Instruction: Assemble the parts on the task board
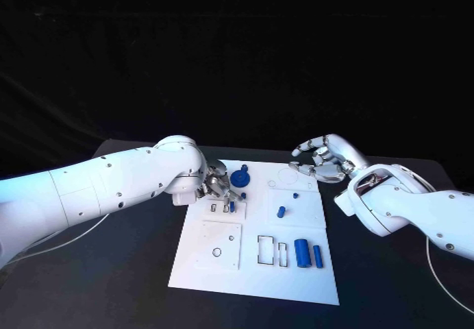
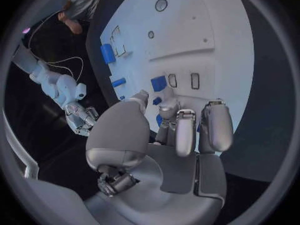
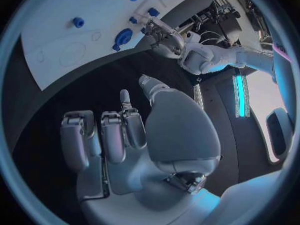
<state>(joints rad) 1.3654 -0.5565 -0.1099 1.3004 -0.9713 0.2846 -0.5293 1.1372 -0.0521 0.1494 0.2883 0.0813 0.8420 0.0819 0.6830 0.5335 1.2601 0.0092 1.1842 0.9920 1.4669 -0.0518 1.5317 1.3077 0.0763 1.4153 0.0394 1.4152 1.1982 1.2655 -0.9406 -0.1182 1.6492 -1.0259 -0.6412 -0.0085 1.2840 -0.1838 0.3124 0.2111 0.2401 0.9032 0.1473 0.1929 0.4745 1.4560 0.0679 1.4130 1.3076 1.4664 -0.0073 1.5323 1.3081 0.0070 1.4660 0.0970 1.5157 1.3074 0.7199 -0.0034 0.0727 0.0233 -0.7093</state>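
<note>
Head view: white task board (image 1: 219, 264) with scattered blue parts (image 1: 302, 252).

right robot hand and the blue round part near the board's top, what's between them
In the head view, bare white task board with a faint circle outline lies between the right robot hand and the blue round part.

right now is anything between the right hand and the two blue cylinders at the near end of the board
Nothing visible. The right hand hovers off the task board's far right corner, and only bare board and a small blue peg off to the side lie before the blue cylinders.
</note>
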